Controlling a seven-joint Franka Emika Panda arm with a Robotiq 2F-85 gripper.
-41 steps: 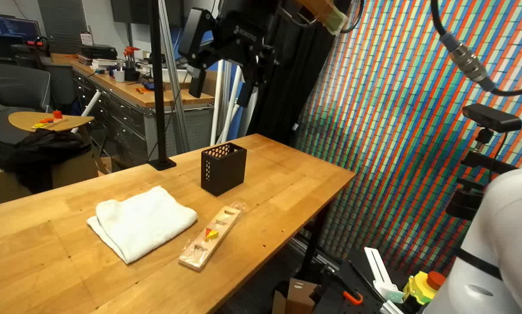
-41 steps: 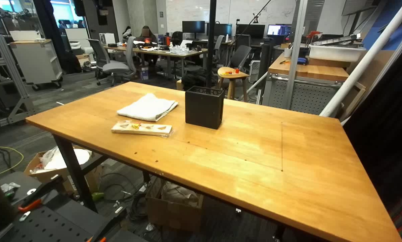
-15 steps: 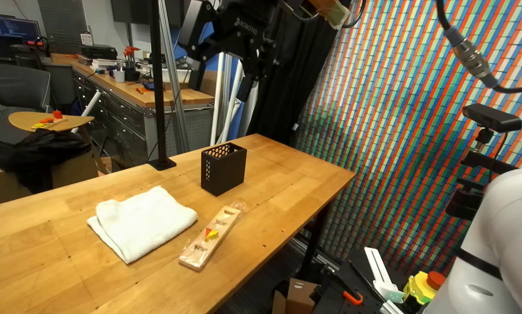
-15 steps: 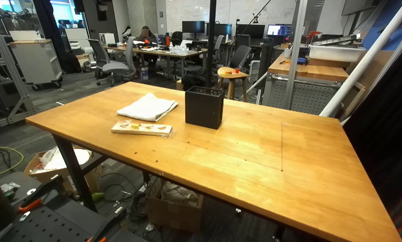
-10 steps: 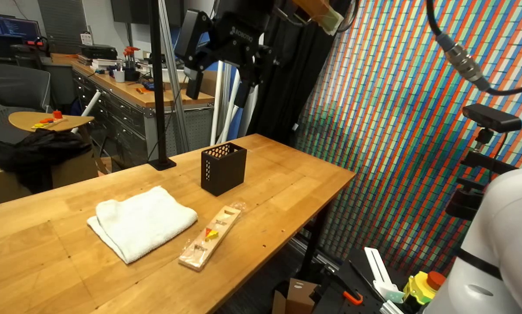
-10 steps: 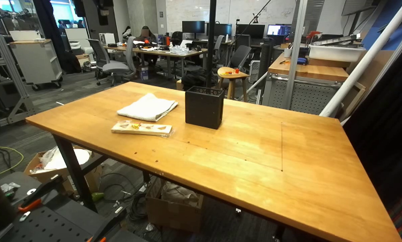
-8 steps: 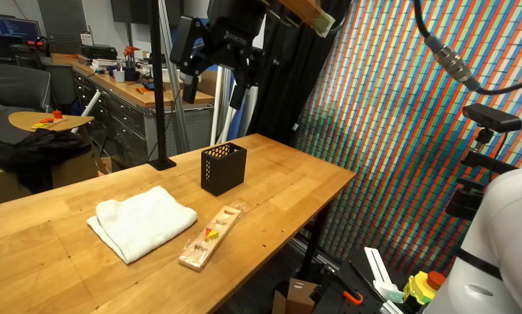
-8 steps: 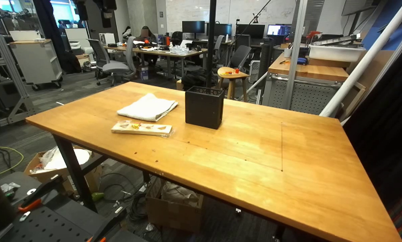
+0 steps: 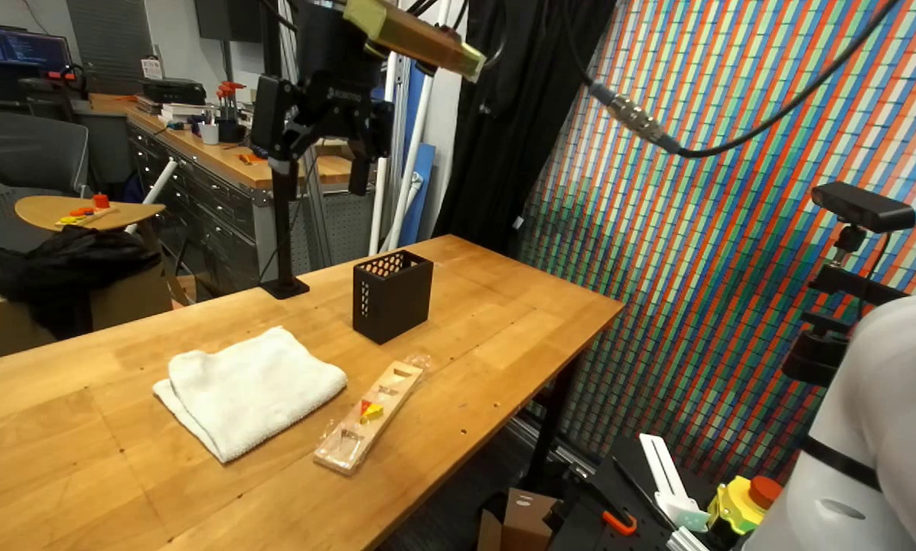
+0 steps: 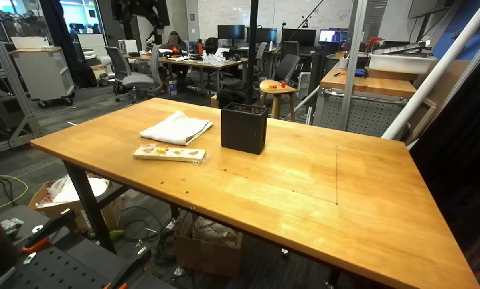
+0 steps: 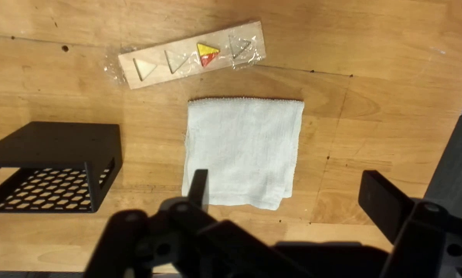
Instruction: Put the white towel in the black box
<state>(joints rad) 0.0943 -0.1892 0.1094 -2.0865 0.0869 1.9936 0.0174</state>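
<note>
The white towel (image 9: pixel 251 390) lies folded flat on the wooden table in both exterior views (image 10: pixel 177 128). It fills the middle of the wrist view (image 11: pixel 242 146). The black box (image 9: pixel 392 298) stands upright with its open top facing up; it has honeycomb holes in its walls. It stands beside the towel, apart from it, in both exterior views (image 10: pixel 244 130), and at the left in the wrist view (image 11: pixel 57 143). My gripper (image 9: pixel 321 182) is open and empty, high above the table. In the wrist view the open fingers (image 11: pixel 286 183) straddle the towel's near right part from above.
A plastic-wrapped wooden strip with triangular cut-outs (image 9: pixel 350 440) lies beside the towel and near the box; it also shows in the wrist view (image 11: pixel 192 54). A black pole with a square base (image 9: pixel 284 288) stands at the table's far edge.
My gripper has moved left and somewhat down in an exterior view, over the table, with its cable following. It stays open. The towel, box and wooden strip have not moved.
</note>
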